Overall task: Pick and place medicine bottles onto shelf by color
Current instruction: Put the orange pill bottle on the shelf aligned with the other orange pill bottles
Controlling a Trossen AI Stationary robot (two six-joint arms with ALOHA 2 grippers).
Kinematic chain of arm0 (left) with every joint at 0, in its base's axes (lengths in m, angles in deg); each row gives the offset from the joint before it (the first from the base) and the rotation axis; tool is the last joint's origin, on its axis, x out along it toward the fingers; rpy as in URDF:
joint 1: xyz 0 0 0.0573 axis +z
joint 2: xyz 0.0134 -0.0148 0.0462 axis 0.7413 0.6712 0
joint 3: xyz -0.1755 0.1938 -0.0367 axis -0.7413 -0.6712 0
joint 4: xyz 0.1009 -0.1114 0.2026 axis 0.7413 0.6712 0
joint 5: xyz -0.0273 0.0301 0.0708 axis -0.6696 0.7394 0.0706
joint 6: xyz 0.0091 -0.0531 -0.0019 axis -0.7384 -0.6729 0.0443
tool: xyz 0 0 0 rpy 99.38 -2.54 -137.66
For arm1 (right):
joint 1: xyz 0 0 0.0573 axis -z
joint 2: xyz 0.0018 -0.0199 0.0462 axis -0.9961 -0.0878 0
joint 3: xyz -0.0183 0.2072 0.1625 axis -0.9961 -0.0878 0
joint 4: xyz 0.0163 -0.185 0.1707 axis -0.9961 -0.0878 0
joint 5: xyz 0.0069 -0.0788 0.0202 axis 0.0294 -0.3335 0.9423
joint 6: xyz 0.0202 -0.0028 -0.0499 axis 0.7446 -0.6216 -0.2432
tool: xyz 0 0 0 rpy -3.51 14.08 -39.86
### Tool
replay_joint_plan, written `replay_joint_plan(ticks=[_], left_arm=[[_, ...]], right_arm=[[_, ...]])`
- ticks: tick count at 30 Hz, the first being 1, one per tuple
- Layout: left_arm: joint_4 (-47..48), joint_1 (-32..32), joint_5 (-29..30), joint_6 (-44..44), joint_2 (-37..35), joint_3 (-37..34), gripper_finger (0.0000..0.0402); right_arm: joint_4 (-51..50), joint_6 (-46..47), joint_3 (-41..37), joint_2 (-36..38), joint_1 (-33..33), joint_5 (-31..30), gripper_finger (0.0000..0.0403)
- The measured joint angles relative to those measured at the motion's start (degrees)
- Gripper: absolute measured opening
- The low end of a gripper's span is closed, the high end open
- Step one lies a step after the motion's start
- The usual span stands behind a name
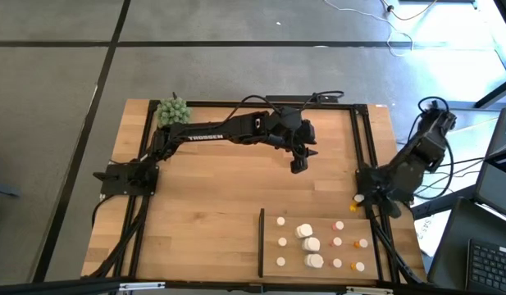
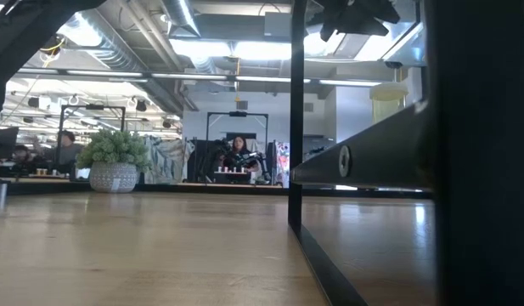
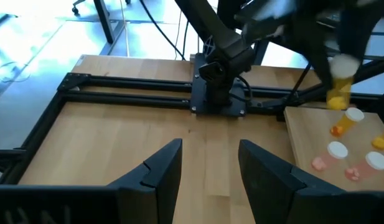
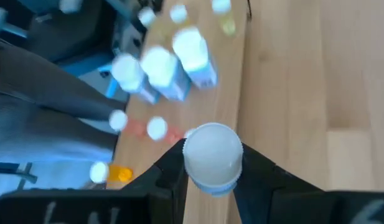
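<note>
On the high view's left, the left arm is reaching across the table toward the middle, its left pincer hanging at about twelve o'clock from the shelf. In its own wrist view its fingers are standing spread with bare wood between them, pinching nothing.

Further right, the shelf is lying at the table's near right corner, a thin black strip running along its left edge. The medicine bottles are already standing on it (chunkier white ones toward the middle, small orange ones toward three o'clock).

At the far right, the right arm is sitting folded beside the table's right edge, and its right pincer is pinching a white-capped bottle between its fingers, cap toward the camera. In the right wrist view the shelf's bottles are lying just beyond this held bottle, the small red ones nearest.

Judging from this, the coming move belongs to the right arm: it is nearer to the shelf, the shelf lies at roughly seven o'clock from its pincer, and the held bottle's long axis is running along the pincer's pointing direction, so it must come upright before it can stand with its own colour.
</note>
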Motion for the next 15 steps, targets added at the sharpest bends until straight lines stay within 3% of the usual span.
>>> replay_joint_plan(ticks=[5,15], left_arm=[[0.00,0.00,0.01,-0.02,0.00,0.00,0.0151],[-0.94,0.04,0.03,-0.13,-0.01,0.00,0.0151]], right_arm=[[0.02,7.29,-4.81,0.00,-3.72,0.38,0.0103],[0.12,14.11,-6.39,-0.94,-12.37,-1.38,0.0103]])
